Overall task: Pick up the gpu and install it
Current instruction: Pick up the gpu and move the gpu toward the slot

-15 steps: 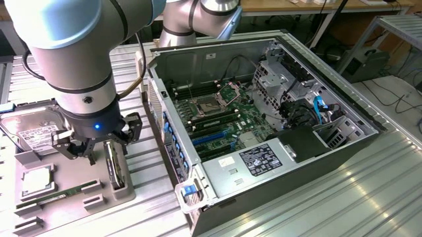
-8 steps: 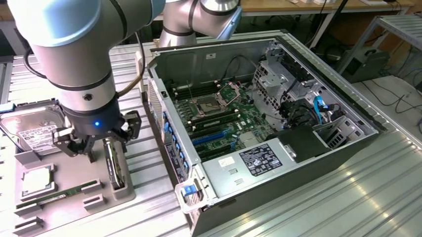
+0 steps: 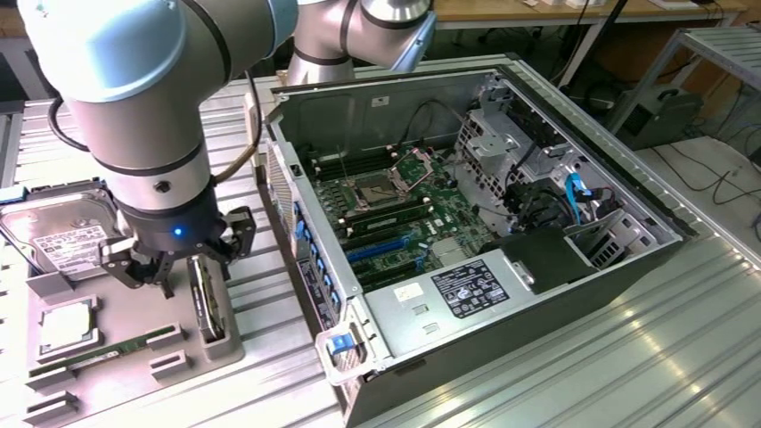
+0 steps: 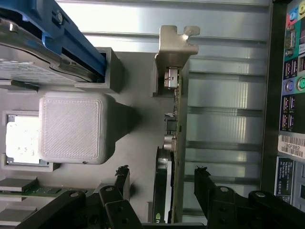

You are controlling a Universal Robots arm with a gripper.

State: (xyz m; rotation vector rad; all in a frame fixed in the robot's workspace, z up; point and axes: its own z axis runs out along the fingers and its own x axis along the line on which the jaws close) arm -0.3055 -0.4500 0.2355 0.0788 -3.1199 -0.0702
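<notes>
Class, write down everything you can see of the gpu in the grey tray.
The gpu is a thin card standing on edge in the grey tray, beside the computer case. Its silver metal bracket caps one end; a dark round fan bulges from one face. The open claw straddles it, fingers apart from both faces.

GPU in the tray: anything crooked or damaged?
Nothing stands out. The gpu stands on edge, straight in its slot on the grey tray, and its metal bracket looks unbent. The open gripper straddles it, one finger on each side, neither touching.
</notes>
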